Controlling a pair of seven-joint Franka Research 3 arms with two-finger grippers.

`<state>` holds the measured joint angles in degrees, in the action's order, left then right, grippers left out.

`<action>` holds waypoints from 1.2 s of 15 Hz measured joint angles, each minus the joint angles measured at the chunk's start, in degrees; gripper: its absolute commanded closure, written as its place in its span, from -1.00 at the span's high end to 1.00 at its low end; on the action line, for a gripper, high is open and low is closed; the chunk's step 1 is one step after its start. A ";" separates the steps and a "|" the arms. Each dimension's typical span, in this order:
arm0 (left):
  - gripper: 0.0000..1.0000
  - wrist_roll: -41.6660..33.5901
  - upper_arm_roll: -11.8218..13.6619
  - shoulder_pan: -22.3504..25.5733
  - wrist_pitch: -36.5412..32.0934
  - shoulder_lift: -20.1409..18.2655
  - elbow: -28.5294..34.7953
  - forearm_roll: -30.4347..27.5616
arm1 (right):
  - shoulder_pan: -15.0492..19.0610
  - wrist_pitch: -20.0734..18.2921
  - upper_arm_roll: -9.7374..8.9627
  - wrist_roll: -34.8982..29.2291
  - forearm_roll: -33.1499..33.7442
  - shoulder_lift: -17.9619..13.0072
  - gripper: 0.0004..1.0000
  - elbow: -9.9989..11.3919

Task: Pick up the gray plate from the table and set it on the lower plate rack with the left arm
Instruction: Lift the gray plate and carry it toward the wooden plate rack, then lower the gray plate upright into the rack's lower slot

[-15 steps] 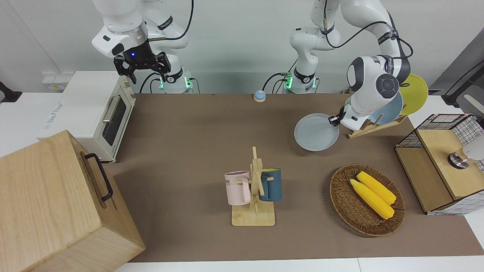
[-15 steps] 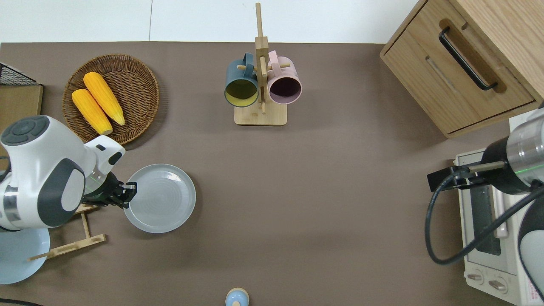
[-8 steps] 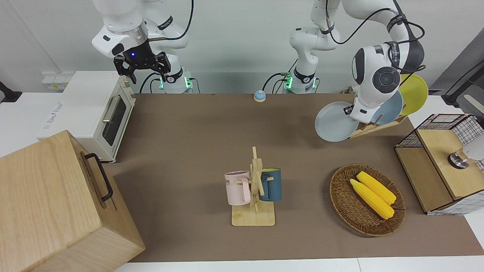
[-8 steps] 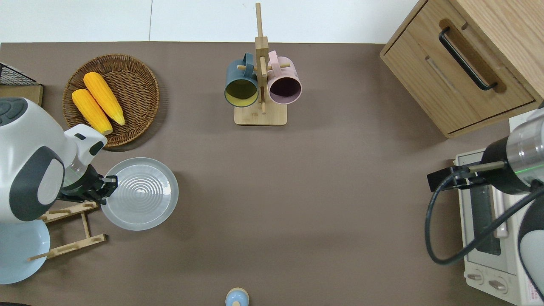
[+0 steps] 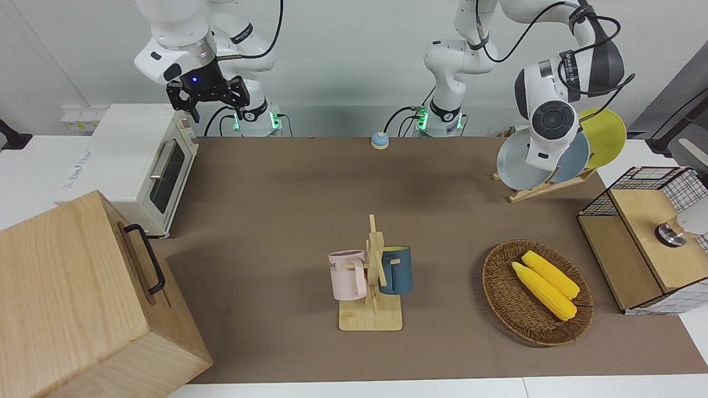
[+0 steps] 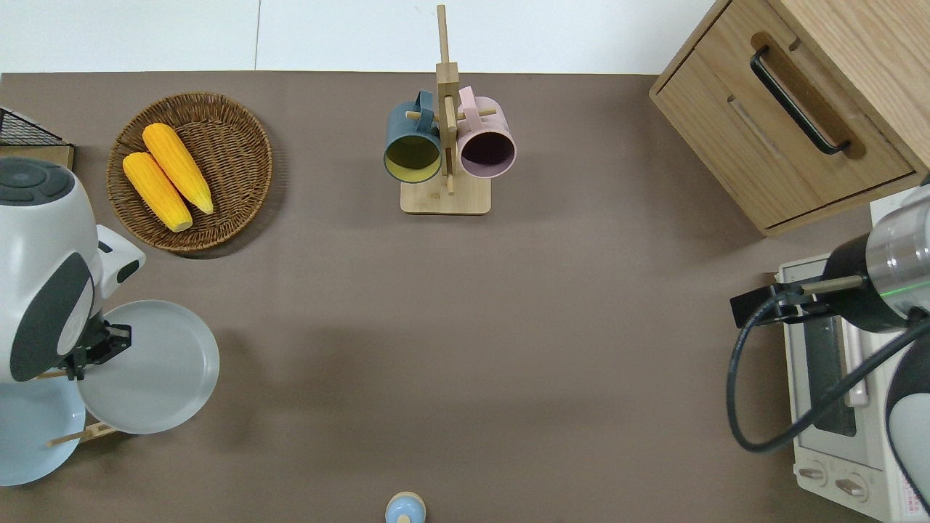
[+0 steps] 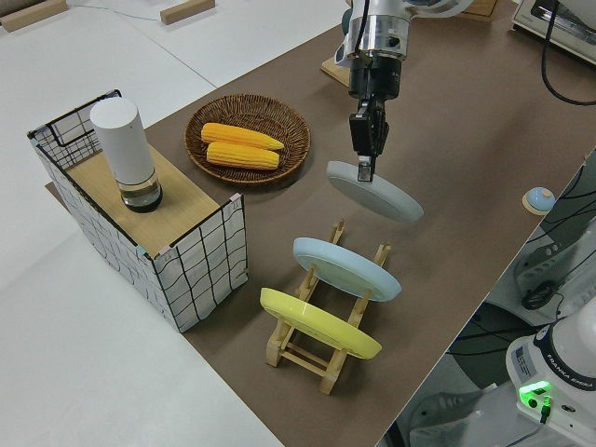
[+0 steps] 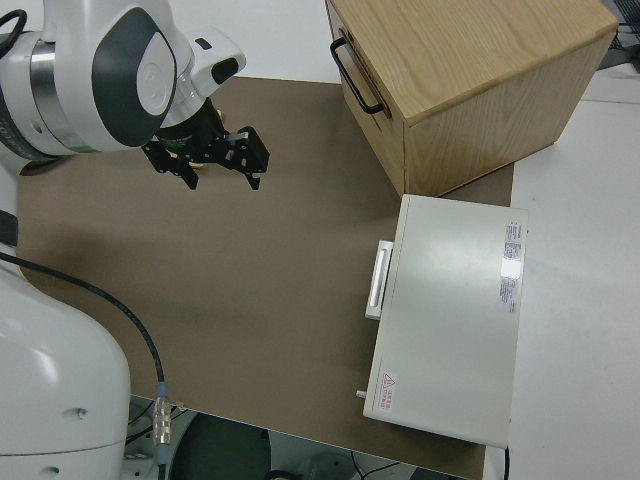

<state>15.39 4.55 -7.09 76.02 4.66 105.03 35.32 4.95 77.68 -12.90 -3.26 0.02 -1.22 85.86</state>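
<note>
My left gripper (image 6: 107, 346) is shut on the rim of the gray plate (image 6: 149, 367) and holds it tilted in the air. The plate (image 5: 515, 166) hangs over the free end of the lower plate rack (image 5: 545, 188), the end toward the table's middle. In the left side view the plate (image 7: 377, 191) is clear of the rack's pegs (image 7: 343, 240) and the gripper (image 7: 366, 168) points down. The rack also holds a light blue plate (image 7: 345, 268) and a yellow plate (image 7: 317, 321). My right gripper (image 5: 207, 97) is open and parked.
A wicker basket (image 6: 240, 138) with two corn cobs lies farther from the robots than the rack. A wooden mug stand (image 6: 445, 196) holds two mugs. A wire crate (image 5: 647, 237), a toaster oven (image 5: 138, 166), a wooden cabinet (image 5: 83, 304) and a small blue bell (image 5: 379, 140) stand around.
The left gripper has lifted the gray plate off the table, tilted it and carried it toward the left arm's end, to the rack. The right arm has not moved.
</note>
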 measured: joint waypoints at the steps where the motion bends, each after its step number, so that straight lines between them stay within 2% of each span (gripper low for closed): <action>1: -1.00 0.14 -0.03 0.00 -0.36 0.03 0.01 1.40 | 0.00 0.00 0.00 0.00 0.00 0.00 0.98 0.00; 13: -1.00 8.01 -0.03 0.02 -1.29 4.22 1.82 5.94 | 0.00 0.00 0.00 0.00 0.00 0.00 0.98 0.00; 14: -0.93 8.17 -0.03 0.02 -1.32 4.28 1.83 5.96 | 0.00 0.00 0.00 0.00 0.00 0.00 0.98 0.00; 15: -0.73 8.31 -0.03 0.02 -1.33 4.30 1.83 5.96 | 0.00 0.00 0.00 0.00 0.00 0.00 0.98 0.00; 16: -0.21 8.40 -0.03 0.02 -1.33 4.34 1.85 5.97 | 0.00 0.00 0.00 0.00 0.00 0.00 0.98 0.00; 18: 0.12 8.79 -0.06 0.02 -1.30 4.62 1.92 5.96 | 0.00 0.00 0.00 0.00 0.00 0.00 0.98 0.00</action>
<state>24.18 4.48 -7.08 74.73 9.27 106.95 41.27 4.95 77.68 -12.90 -3.26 0.02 -1.22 85.86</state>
